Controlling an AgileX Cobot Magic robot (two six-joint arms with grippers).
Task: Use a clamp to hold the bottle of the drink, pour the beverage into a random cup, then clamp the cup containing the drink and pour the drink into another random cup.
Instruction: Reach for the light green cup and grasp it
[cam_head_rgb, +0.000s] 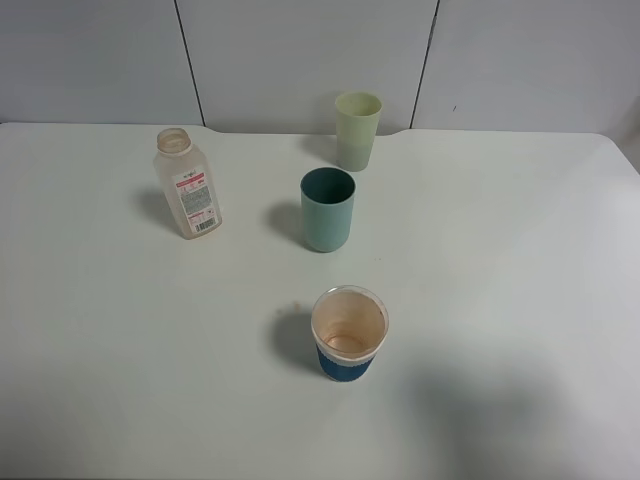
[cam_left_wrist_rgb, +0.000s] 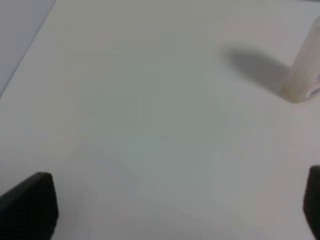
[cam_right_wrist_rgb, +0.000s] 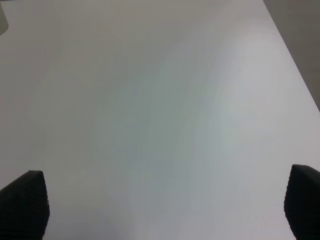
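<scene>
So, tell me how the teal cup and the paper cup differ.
The teal cup is one plain colour; the paper cup has a blue base and a pale inside. The teal cup looks dark inside, while the paper cup shows a brownish tint at its bottom. The paper cup has the wider mouth; the teal cup is slimmer. Both stand upright and open-topped.

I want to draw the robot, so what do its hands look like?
Only the fingertips show. The left gripper has two black, blocky fingers with rounded corners. The right gripper has matching black fingers with a fine bumpy texture. No cables or markings show, and the arms are out of view, so the rest is a mystery.
</scene>
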